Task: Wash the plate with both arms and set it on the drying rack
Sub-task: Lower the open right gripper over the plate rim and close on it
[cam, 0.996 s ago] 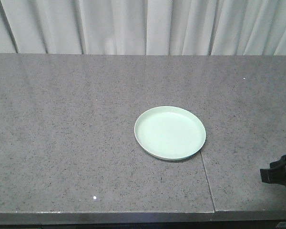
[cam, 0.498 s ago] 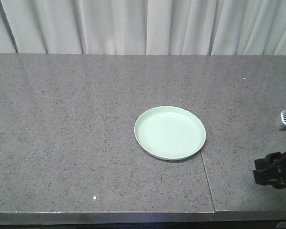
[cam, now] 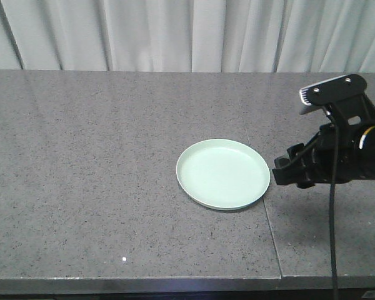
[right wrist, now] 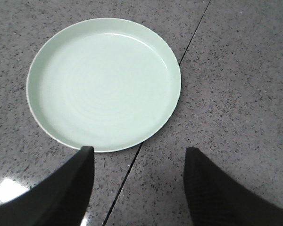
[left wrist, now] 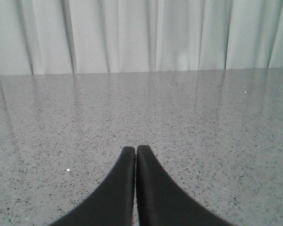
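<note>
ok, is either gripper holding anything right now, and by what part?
Nothing is held. The right gripper is open, its fingers spread just short of the plate, not around its rim. The left gripper is shut on nothing, over the counter.

Front view high over counter [cam: 81, 156] and plate [cam: 222, 174]; right wrist close above that plate; left wrist low, toward curtain [left wrist: 132, 33]
</note>
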